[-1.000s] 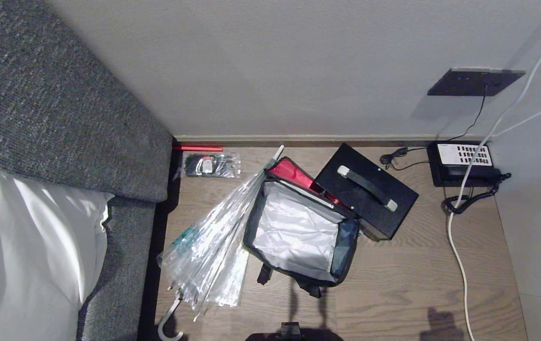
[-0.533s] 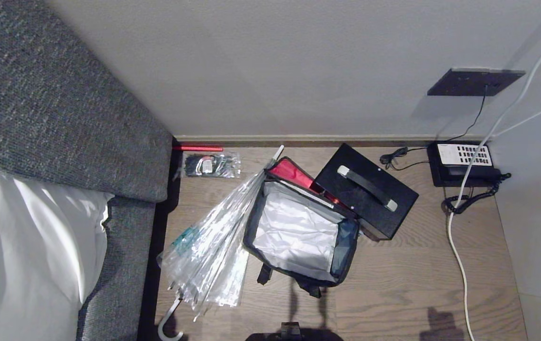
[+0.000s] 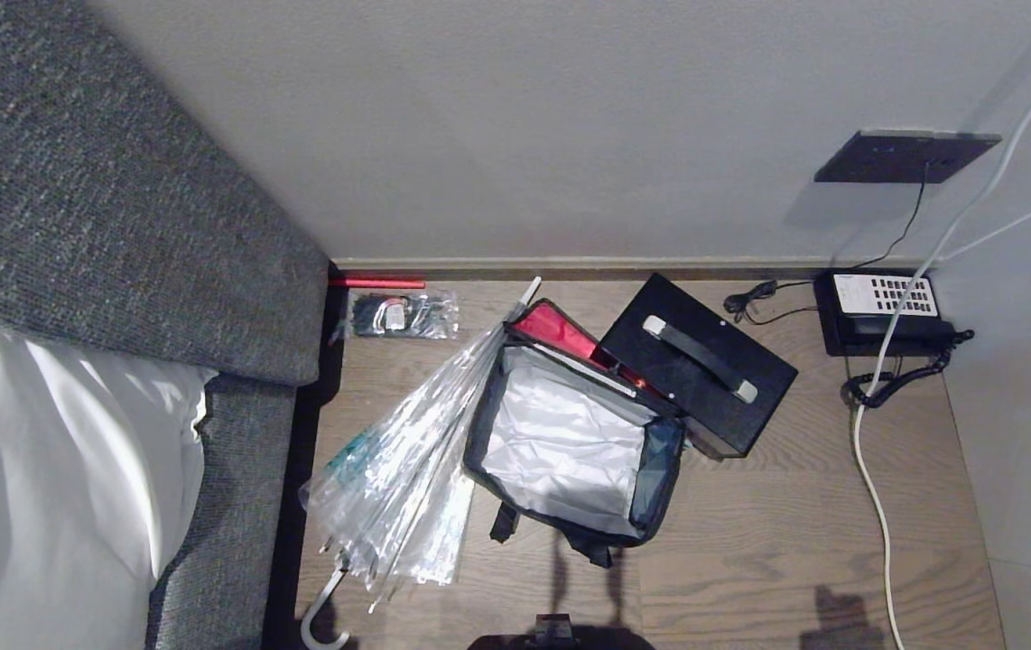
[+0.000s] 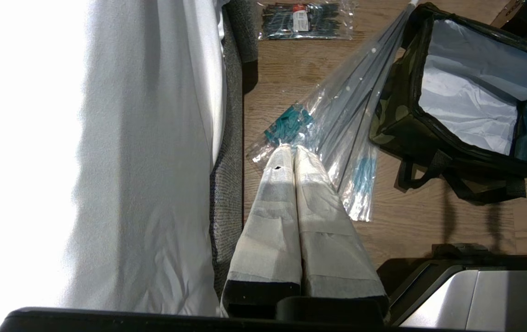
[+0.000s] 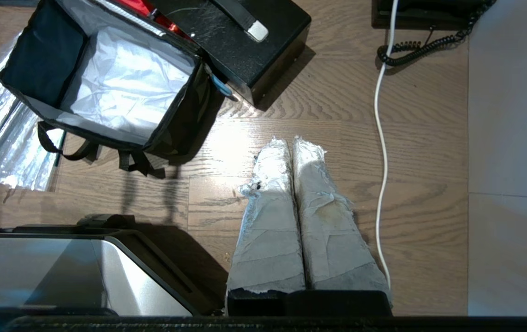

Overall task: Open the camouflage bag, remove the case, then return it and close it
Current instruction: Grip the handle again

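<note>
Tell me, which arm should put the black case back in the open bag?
Probably the right. The right gripper hangs nearest the case, which lies on the bag's right side. The left gripper hangs over the umbrella, farther off.

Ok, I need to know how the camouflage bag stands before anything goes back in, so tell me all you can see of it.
The camouflage bag sits on the wooden floor, open and upright. It is a boxy soft bag with green camouflage cloth, black trim and straps, and crinkled silvery-white lining; its inside looks empty. Its lid is folded back against the black case beside it, showing red. The clear wrapped umbrella lies against its other side. Neither end effector touches it.
</note>
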